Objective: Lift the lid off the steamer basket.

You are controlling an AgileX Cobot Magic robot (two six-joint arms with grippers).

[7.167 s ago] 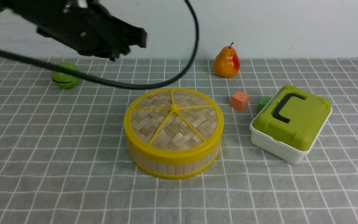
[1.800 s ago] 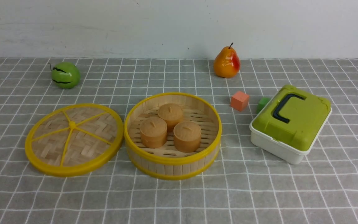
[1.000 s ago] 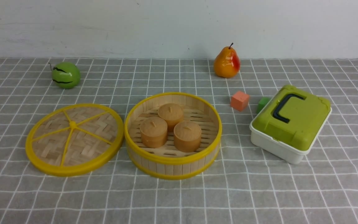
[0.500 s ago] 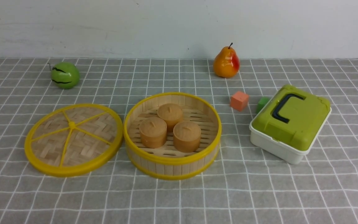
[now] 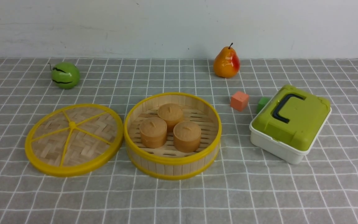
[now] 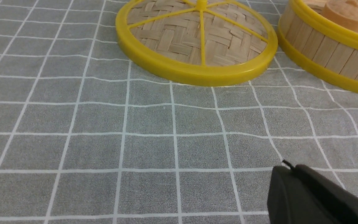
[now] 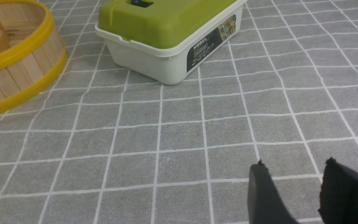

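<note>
- The left jaws (image 6: 294, 174) show only as one dark block low at the right of the left wrist view; they are closed on nothing and sit over bare cloth, apart from everything. Risk: little, unless a sweep forward from there clips the lid's near rim.
- The right jaws (image 7: 294, 174) stand slightly parted and empty, low at the right of the right wrist view, over bare tabletop (image 5: 259, 193). Risk: a move forward and to the left of that frame would meet the green-lidded white box (image 7: 169, 37) first.
- The lid (image 5: 74, 139) lies flat on the cloth at centre-left of the front view, knob up, its rim just beside the steamer basket (image 5: 172, 161); whether the two rims touch I cannot tell. A nudge to the lid could push it against the basket wall or ride it up onto the rim.
- The basket is open at frame centre with three tan buns (image 5: 170, 129) inside. By my judgement the task is done, so the main danger is needless further contact: a bumped basket could slide on the cloth or jostle the buns.
- The green watermelon (image 5: 65, 75), pear (image 5: 227, 63), orange cube (image 5: 239, 100) and small green cube (image 5: 262, 103) sit further back, well apart from both jaws; only a long careless reach would roll the fruit.
</note>
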